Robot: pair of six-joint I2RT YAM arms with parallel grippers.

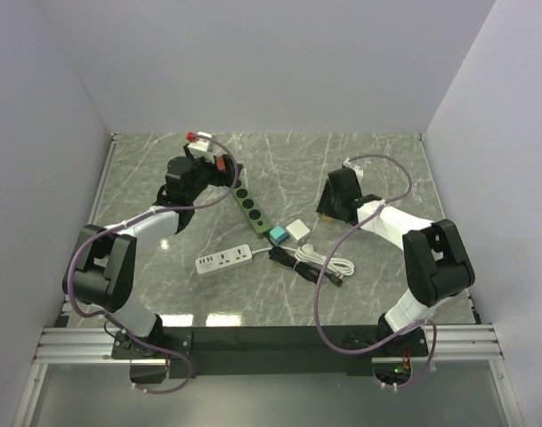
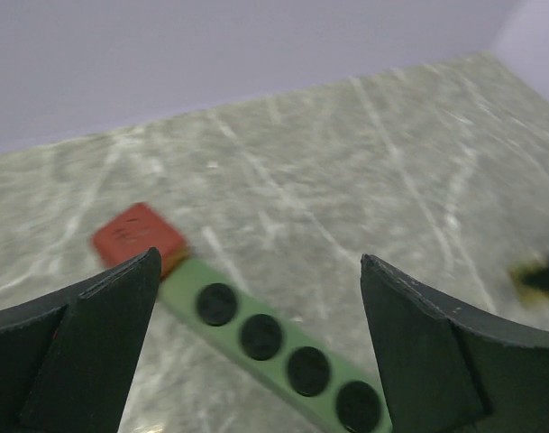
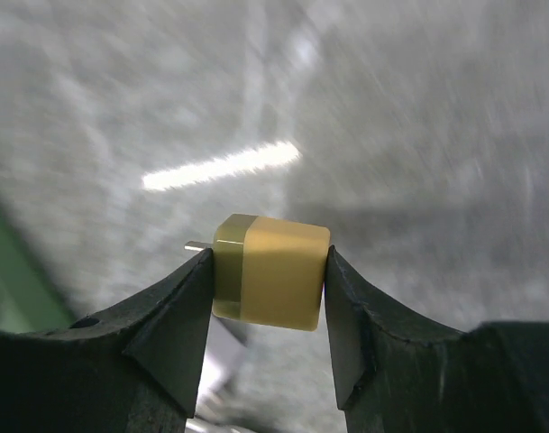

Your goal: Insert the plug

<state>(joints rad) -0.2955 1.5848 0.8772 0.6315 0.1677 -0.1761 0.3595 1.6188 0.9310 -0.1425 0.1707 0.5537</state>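
While its left arm [image 1: 141, 224] reaches toward the far left of the marble-patterned counter [image 1: 377, 294], a two-armed robot poises its left hand [image 2: 258, 263] with fingers spread wide and nothing between them. The hand hovers well above the red-capped end [image 2: 134, 236] of a green power strip [image 2: 283, 347], whose round black sockets run in a row. Nearer the bases lies a white power strip [image 1: 224, 260]. To its right a teal adapter [image 1: 278, 235] and a white adapter [image 1: 298, 232] sit side by side, touching or nearly so, beside a bundled cable [image 1: 322, 262]. On the right, the right arm [image 1: 395, 224] bends inward over the middle of the counter. Its right hand [image 3: 269, 271] is clamped on the task's small yellow plug [image 3: 279, 271], apparently held clear of the counter, to the right of the green strip. The fingers press the plug's two opposite flat sides, and a metal prong [image 3: 195, 244] juts free on the left. The plug looks light and rigid, and its smooth plastic is likely to slip or twist if pushed off-axis. The flat side faces, back from the prongs, therefore seem the right place to hold it. Which strip is meant to receive it cannot be told.
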